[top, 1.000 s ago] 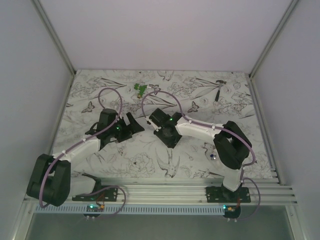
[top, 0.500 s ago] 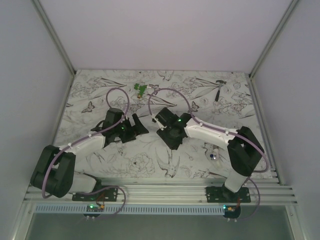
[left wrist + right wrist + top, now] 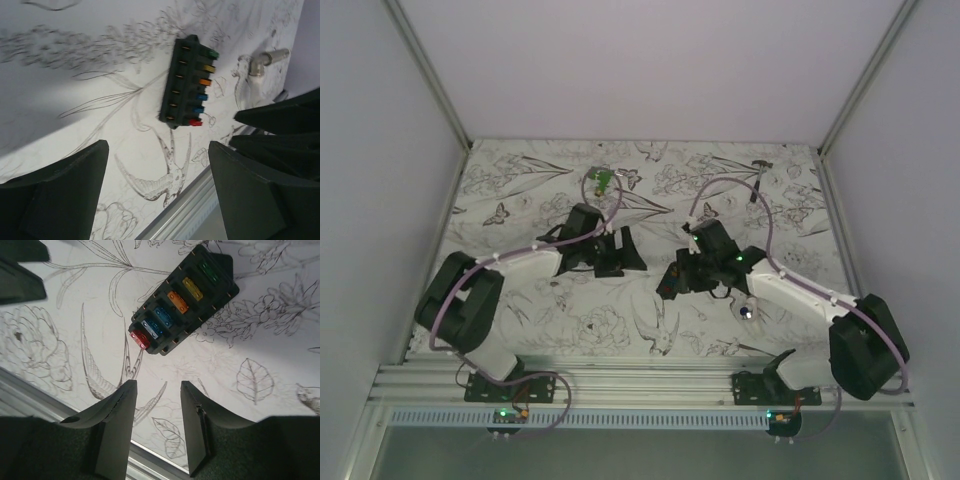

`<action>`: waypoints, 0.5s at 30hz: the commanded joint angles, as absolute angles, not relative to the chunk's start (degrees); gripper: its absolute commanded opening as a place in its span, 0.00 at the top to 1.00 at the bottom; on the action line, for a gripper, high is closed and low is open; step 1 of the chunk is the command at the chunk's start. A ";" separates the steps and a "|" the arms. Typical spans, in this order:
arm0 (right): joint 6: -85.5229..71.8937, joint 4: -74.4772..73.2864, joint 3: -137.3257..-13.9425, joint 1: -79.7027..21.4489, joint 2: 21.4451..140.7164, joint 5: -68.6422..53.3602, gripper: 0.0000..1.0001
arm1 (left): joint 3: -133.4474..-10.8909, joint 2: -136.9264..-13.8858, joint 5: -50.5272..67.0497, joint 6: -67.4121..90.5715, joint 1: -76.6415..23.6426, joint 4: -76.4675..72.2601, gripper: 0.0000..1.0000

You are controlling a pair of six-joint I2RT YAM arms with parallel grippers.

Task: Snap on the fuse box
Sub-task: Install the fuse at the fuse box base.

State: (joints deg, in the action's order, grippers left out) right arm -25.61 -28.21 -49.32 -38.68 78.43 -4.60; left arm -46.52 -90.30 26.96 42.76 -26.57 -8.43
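The fuse box (image 3: 185, 300) is a small black block lying flat on the flower-print table, its top face showing a row of red, blue, orange, yellow and green fuses. In the left wrist view it (image 3: 187, 82) lies ahead of my left gripper (image 3: 157, 147), which is open and empty. My right gripper (image 3: 157, 387) is open and empty, just short of the box's red end. From above, the box (image 3: 665, 287) sits between the left gripper (image 3: 628, 258) and the right gripper (image 3: 682, 274), mostly in view.
A white-silver thing with a blue dot (image 3: 747, 309) lies right of the right gripper. A small hammer (image 3: 758, 172) lies at the back right, a green piece (image 3: 603, 180) at the back middle. The table's metal front rail (image 3: 640, 380) runs near the arm bases.
The left gripper has swung right toward the table's middle. The right arm has pulled its gripper back to the right, off the spot where the fuse box lies.
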 commanded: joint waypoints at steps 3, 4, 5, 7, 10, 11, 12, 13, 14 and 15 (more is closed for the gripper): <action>-37.32 -11.36 -40.55 -33.77 76.21 -15.65 0.55 | -53.12 -97.13 34.92 39.23 -30.95 -7.64 0.21; -38.03 -9.92 -39.35 -33.16 76.40 -16.15 0.55 | -53.74 -98.01 35.41 39.06 -31.40 -7.60 0.23; -38.59 -8.18 -38.24 -32.61 76.67 -16.99 0.56 | -54.24 -98.88 35.76 38.91 -31.81 -7.59 0.25; -40.00 -4.50 -35.95 -31.63 77.10 -19.18 0.56 | -55.07 -100.64 36.57 38.77 -32.46 -7.51 0.29; -41.30 -0.71 -34.39 -30.59 78.36 -20.46 0.59 | -56.33 -102.33 37.93 38.58 -33.30 -7.43 0.33; -41.57 0.24 -34.04 -30.18 78.72 -21.19 0.60 | -56.62 -102.60 38.12 38.51 -33.50 -7.39 0.34; -41.84 1.12 -33.75 -29.87 79.01 -21.74 0.60 | -56.88 -102.91 38.26 38.32 -33.76 -7.26 0.35; -42.03 1.82 -33.56 -29.65 79.28 -22.13 0.60 | -57.20 -103.13 38.38 38.12 -33.94 -7.10 0.36; -42.16 2.41 -33.43 -29.50 79.52 -22.62 0.60 | -57.46 -103.44 38.40 37.92 -34.13 -6.85 0.36; -42.26 2.85 -33.42 -29.25 79.80 -23.10 0.60 | -57.74 -103.79 38.47 37.70 -34.25 -6.70 0.37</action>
State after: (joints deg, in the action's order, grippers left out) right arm -39.88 -4.10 -33.21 -30.35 79.02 -19.59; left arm -55.86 -102.74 35.86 39.64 -33.43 -8.29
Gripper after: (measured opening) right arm 0.405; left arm 0.644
